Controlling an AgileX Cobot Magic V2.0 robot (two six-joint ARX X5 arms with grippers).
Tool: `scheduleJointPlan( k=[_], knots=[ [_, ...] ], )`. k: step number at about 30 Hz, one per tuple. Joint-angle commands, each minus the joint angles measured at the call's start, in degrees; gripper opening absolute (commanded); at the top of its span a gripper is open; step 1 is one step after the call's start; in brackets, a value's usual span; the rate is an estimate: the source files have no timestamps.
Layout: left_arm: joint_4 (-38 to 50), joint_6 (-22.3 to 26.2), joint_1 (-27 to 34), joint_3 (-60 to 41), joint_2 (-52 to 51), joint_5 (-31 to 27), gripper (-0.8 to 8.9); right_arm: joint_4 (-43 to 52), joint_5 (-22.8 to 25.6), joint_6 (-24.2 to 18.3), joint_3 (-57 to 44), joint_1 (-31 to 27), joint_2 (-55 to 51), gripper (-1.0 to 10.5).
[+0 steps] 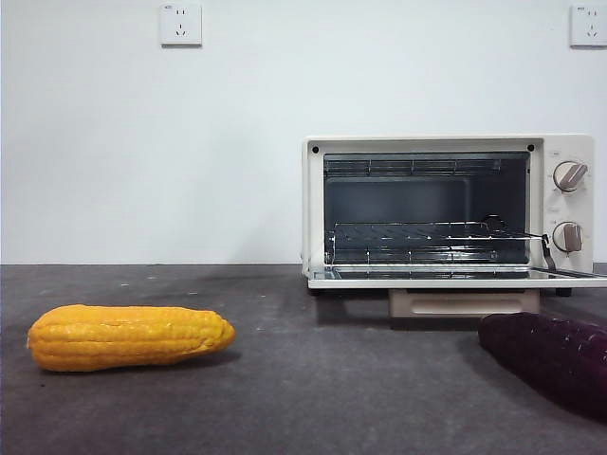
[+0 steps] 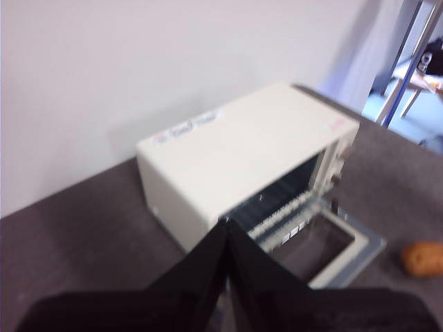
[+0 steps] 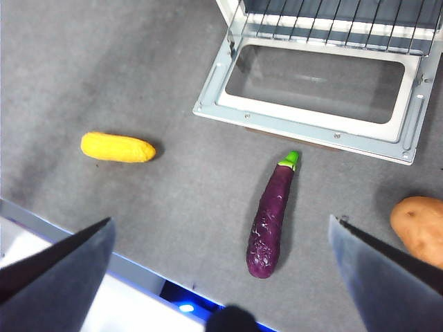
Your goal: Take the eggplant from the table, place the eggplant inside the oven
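Note:
The dark purple eggplant (image 3: 268, 218) with a green stem lies on the grey table (image 3: 138, 69), in front of the oven's lowered glass door (image 3: 315, 83); the front view shows only its end (image 1: 555, 358) at the lower right. The cream-white oven (image 1: 448, 209) stands open with its wire rack (image 1: 427, 234) showing. High above the eggplant hangs my right gripper (image 3: 220, 266), open, its jaws wide apart and empty. My left gripper (image 2: 227, 238) is shut and empty, raised in front of and to the side of the oven (image 2: 242, 155). Neither arm appears in the front view.
A yellow corn cob (image 1: 128, 336) lies on the table's left (image 3: 118, 147). A brown potato (image 3: 417, 228) sits to the eggplant's right, also seen in the left wrist view (image 2: 422, 258). The table's near edge (image 3: 83, 238) runs below the corn.

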Motion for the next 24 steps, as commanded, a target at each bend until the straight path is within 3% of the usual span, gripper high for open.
scheduleJointPlan(
  k=[1,7,12,24],
  knots=[
    [-4.6,4.0,0.2,-0.5,-1.0,0.7,-0.06,-1.1,1.0,-0.4,0.2,1.6,1.1,5.6],
    [-12.0,5.9,0.2,-1.5,-2.6,9.2,-0.06,-1.1,1.4,-0.4,-1.1,4.7,2.5,5.6],
    [-10.9,6.1,0.2,-7.0,-4.7,11.0,-0.06,-1.1,3.8,-0.4,-4.7,5.8,2.5,5.6],
    [9.5,2.3,1.5,-41.4,-17.2,13.9,-0.06,0.7,3.9,0.1,-12.6,5.8,2.5,5.6]
  ],
)
